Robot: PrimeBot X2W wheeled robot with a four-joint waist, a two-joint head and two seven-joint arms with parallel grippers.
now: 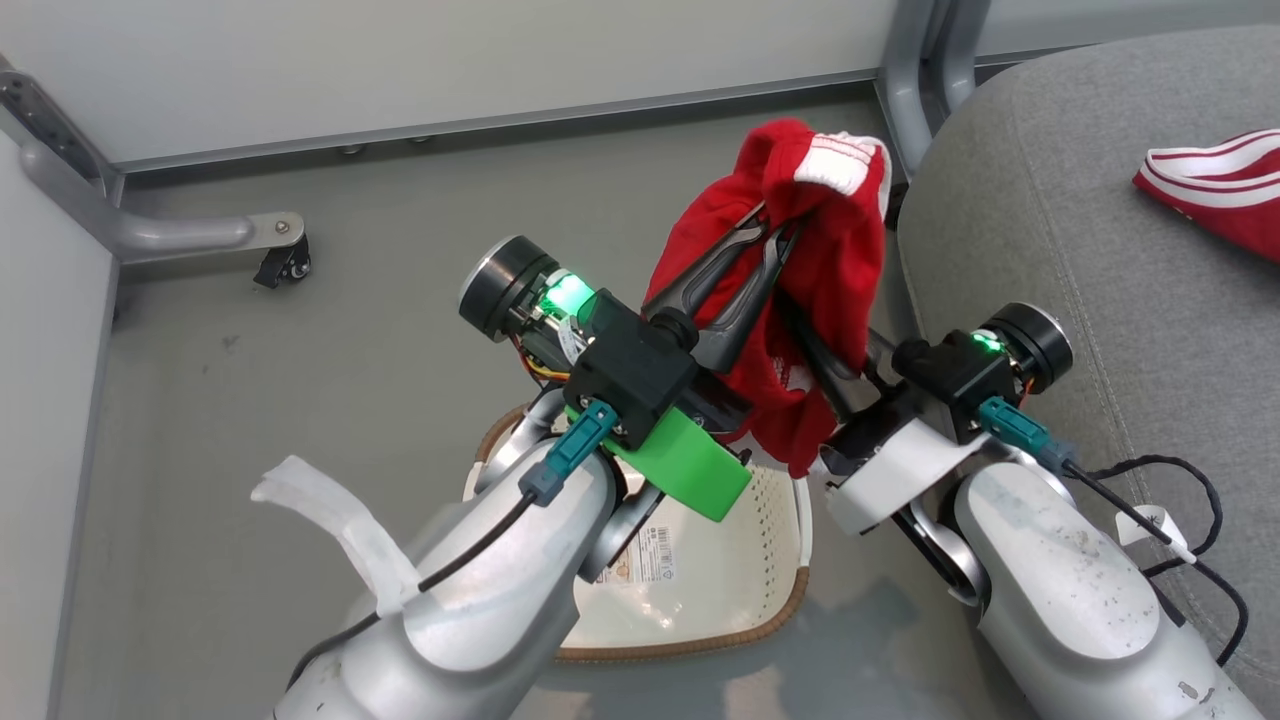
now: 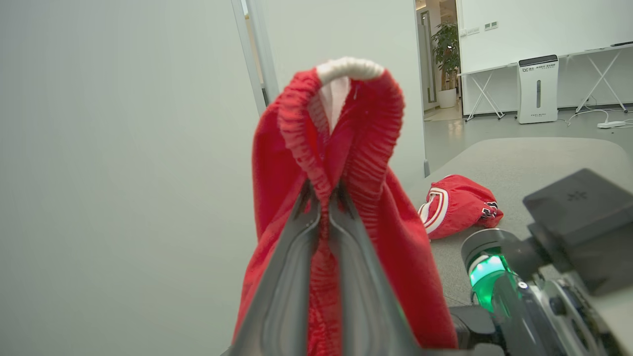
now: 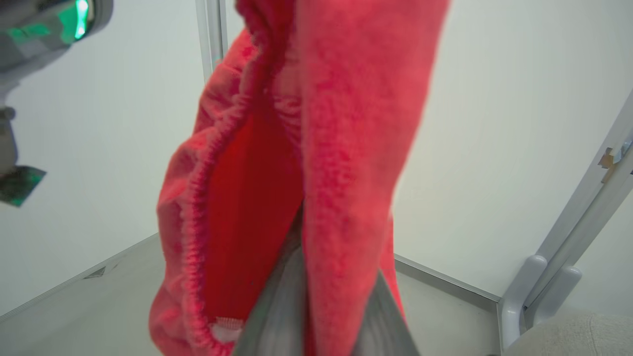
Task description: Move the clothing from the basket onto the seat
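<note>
Nearest, left gripper [image 2: 324, 190] pinched tight on the elastic waistband of red shorts [image 1: 820, 260], right gripper [image 3: 302, 217] also closed on that cloth, held up between them above a cream basket [image 1: 790, 590] with a paper label [image 1: 645, 555], partly hidden by the pale left forearm. Beyond, grey floor [image 1: 300, 400], a caster wheel [image 1: 285, 262] and pale wall panels [image 1: 400, 60]; to the right, grey seat [image 1: 1050, 200] just beside the shorts, holding a red jersey [image 1: 1220, 190].

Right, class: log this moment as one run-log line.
left jaws: shut on shorts | right jaws: shut on shorts | shorts: held above basket | jersey: on sofa
</note>
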